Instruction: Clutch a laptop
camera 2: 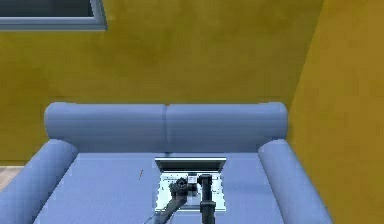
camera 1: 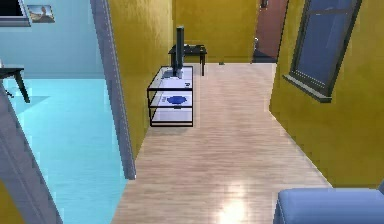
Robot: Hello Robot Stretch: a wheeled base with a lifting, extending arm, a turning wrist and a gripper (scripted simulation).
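Mustard-yellow wall backs the arm side view, and against it stands a long blue fabric sofa point(camera 2: 165, 125) with rounded arms. On its seat, about midway between the two arms, lies the open laptop point(camera 2: 188, 165), a dark screen raised behind a pale keyboard. The robot's dark two-finger gripper point(camera 2: 180, 188) sits over the middle of the laptop, at the end of the dark square arm bar point(camera 2: 206, 208) that rises from the bottom edge. With the laptop lying on the cushion right behind the fingers, I cannot tell whether the gripper holds anything, or whether it touches the computer. A grey-framed window point(camera 2: 50, 12) shows at the upper left of that wall.

Looking ahead, a corner of the same blue sofa point(camera 1: 325, 205) shows at the lower right of a corridor with a light wooden plank floor point(camera 1: 230, 130). Further along, against the yellow wall on the left, stands a black-framed glass stand point(camera 1: 171, 100) with a blue object on its lower shelf and a tall dark item on top. Behind it is a dark low table point(camera 1: 190, 50), and a reddish-brown door point(camera 1: 268, 30) lies at the far end. A grey-framed window point(camera 1: 322, 45) is set in the right wall. To the left opens a pale blue room point(camera 1: 60, 120).
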